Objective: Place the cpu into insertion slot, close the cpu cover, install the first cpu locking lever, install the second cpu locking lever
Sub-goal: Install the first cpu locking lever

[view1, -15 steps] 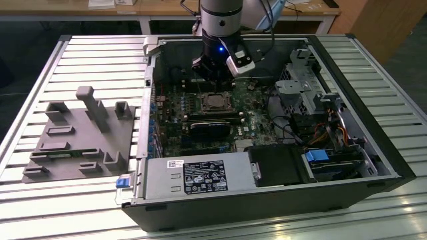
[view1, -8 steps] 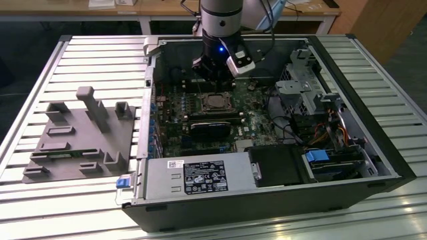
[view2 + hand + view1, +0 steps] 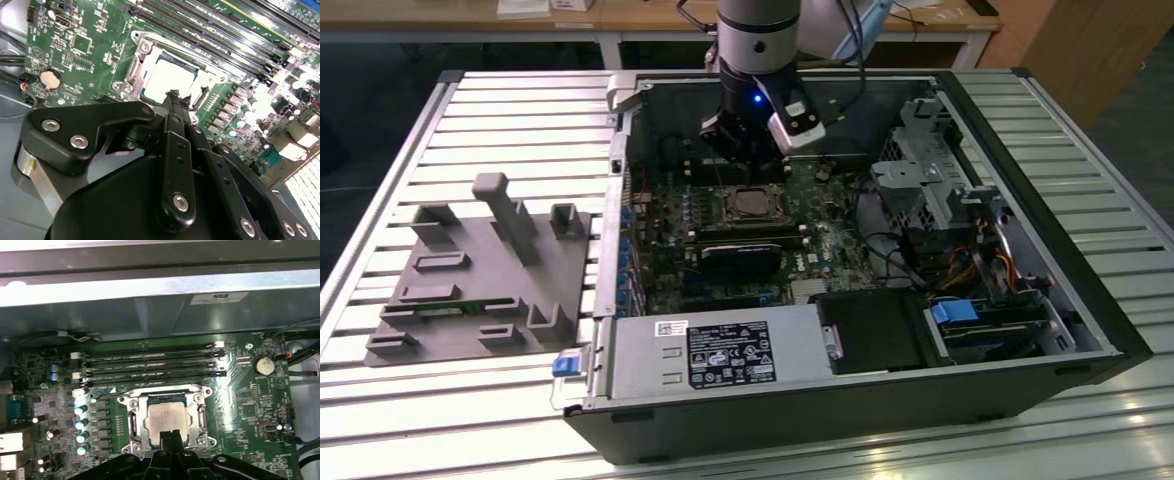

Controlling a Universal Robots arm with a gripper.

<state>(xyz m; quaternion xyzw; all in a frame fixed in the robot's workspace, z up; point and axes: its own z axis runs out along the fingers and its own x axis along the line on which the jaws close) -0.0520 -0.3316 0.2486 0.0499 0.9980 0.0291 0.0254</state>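
One gripper (image 3: 170, 436) hung over the chip (image 3: 166, 416).
Fingers were shut, empty; the cover (image 3: 201, 414) framed the chip at the middle of the board (image 3: 250, 407).

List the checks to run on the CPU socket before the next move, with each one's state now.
1. cpu lying flat in the insertion slot: ok.
2. cpu cover down around the cpu: ok, it appears flat.
3. Both locking levers latched: cannot tell.
4. end effector shut, tips at the cover's edge: ok.
5. End effector apart from the memory slots: ok.
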